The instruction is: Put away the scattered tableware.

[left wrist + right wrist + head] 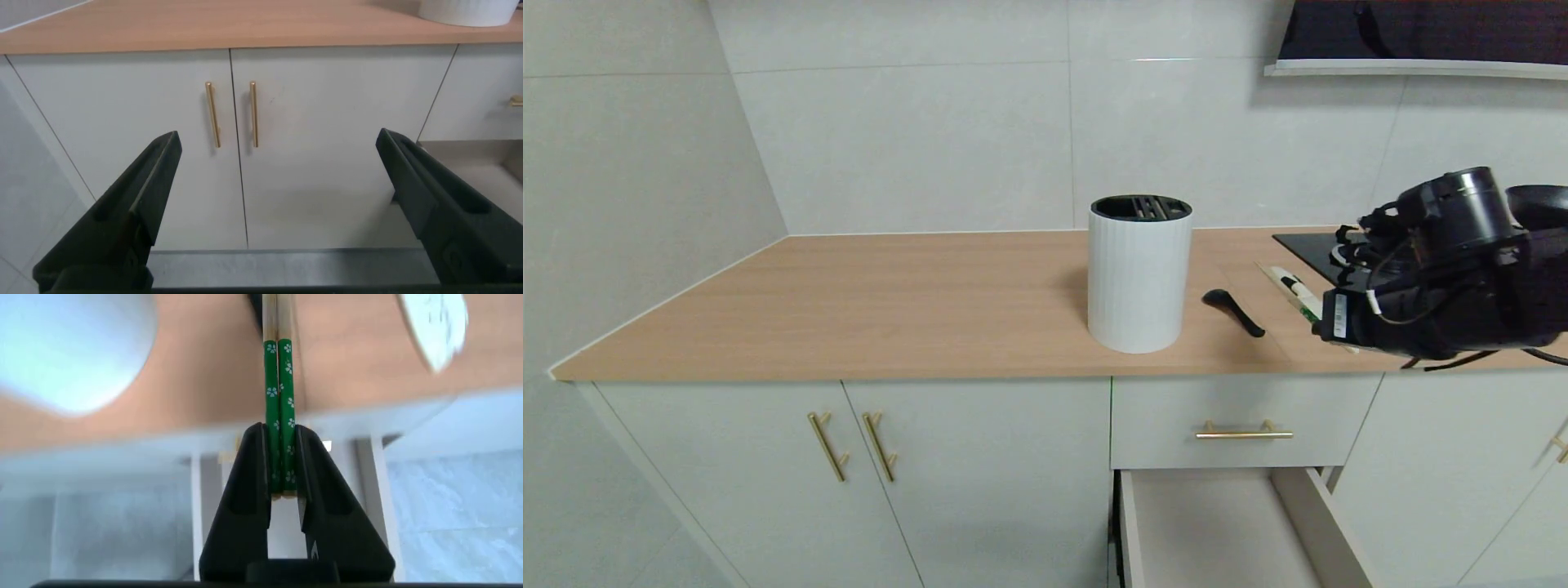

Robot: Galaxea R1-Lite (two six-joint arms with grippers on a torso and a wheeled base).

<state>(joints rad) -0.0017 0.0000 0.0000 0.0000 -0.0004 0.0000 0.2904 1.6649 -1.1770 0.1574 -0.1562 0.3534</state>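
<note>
A pair of chopsticks [277,384] with green, paw-printed ends is clamped between the fingers of my right gripper [278,441], which is shut on it near the green end. In the head view the chopsticks [1293,290] slant over the right part of the wooden counter [890,302], their near end under my right wrist. A black spoon [1234,311] lies on the counter between the chopsticks and a white ribbed cylindrical holder [1138,282] with a black slotted top. My left gripper [278,204] hangs open and holds nothing, low in front of the cabinet doors.
Below the counter, a drawer [1217,523] under the holder stands pulled open. A closed drawer with a gold handle [1244,434] sits above it. Two cabinet doors with gold handles [233,114] are to the left. A black hob [1311,245] lies at the counter's back right.
</note>
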